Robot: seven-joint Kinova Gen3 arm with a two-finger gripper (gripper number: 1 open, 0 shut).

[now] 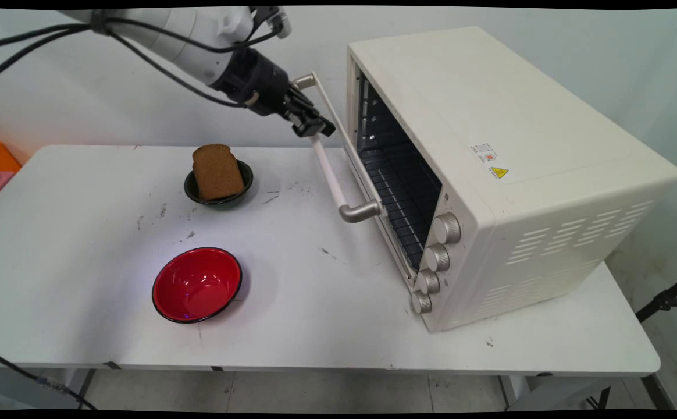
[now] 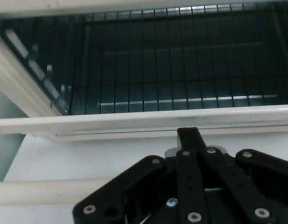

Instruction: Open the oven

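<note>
Oven door handle is where my tool sits, its black fingers closed around the pale bar near its far end. That bar belongs to the cream toaster oven on the right side of the white bench, whose door hangs partly open, showing the wire rack inside. Left of the oven, a brown bread slice stands in a dark bowl; nearer the front lies a red bowl.

I am working in what is looking like a lab: a scuffed white table against a bare wall, cables trailing (a tripod leg showing too).
</note>
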